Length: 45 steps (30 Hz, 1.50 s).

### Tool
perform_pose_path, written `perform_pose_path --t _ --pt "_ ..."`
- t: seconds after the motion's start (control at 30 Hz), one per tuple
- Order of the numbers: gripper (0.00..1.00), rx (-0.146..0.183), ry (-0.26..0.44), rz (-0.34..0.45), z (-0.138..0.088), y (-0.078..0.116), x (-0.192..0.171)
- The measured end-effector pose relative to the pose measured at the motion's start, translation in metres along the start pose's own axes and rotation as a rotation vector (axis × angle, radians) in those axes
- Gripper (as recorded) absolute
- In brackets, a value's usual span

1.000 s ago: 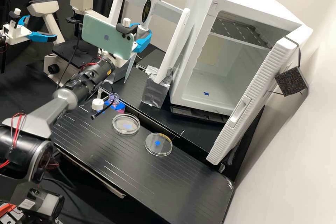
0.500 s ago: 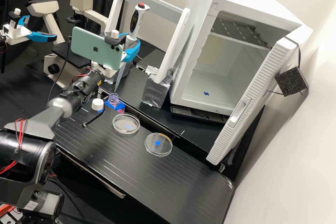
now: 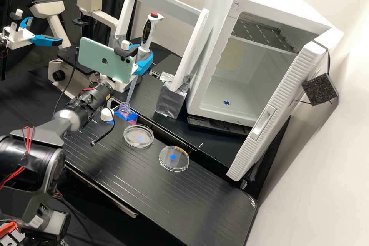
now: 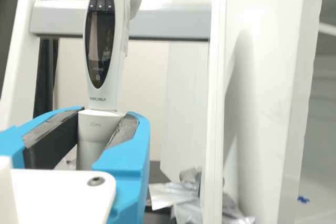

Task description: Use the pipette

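Pipette [image 3: 147, 32]: am seeing it in the upper middle of the frame, a bit left of centre, leaning slightly, with its red-topped end up.

Going left to right, am meeting the dark grey arm [image 3: 65, 118] first, at the left edge, and following it up towards the upper middle. Behind it, in the upper left, am seeing a beige microscope [image 3: 89, 0]. Am passing the pale green phone [image 3: 103, 61] on the arm, then, left of centre, spotting a white cap [image 3: 107, 114] on the bench [image 3: 115, 161]. Just beside the cap, am finding an open clear bottle [image 3: 124, 110] with pinkish contents, near blue tape. Am tracing the pipette's tip down to the bottle's mouth, being unable to tell whether inside or behind.

Am noting a clear dish [image 3: 138, 140] near the centre, then the blue gripper [image 3: 144, 53] above it, clasping the pipette. In the wrist view, am seeing dark pads [image 4: 51, 140] pressing the grey collar from both sides, below the dark display.

Moving on, am passing a white frame [image 3: 169, 3] with a foil-wrapped foot [image 3: 169, 102], and a second clear dish [image 3: 174, 161] low of centre. Am ending at the upper right with a white cabinet [image 3: 209, 73], its door standing open.
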<state>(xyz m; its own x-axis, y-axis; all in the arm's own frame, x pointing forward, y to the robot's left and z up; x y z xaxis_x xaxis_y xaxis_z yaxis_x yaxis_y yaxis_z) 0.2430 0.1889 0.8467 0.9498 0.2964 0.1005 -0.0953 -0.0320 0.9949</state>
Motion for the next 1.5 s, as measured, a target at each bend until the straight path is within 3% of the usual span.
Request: perform_pose_path --t 0.3,0.63,1.07,1.5 --pt "0.0 -0.004 -0.015 -0.04 0.01 -0.02 -0.006" --pt "0.0 -0.02 -0.007 0.023 0.023 -0.04 -0.027" --pt "0.0 -0.035 -0.049 -0.052 0.034 -0.065 -0.04" --pt "0.0 -0.047 -0.051 -0.052 0.034 -0.064 -0.04"
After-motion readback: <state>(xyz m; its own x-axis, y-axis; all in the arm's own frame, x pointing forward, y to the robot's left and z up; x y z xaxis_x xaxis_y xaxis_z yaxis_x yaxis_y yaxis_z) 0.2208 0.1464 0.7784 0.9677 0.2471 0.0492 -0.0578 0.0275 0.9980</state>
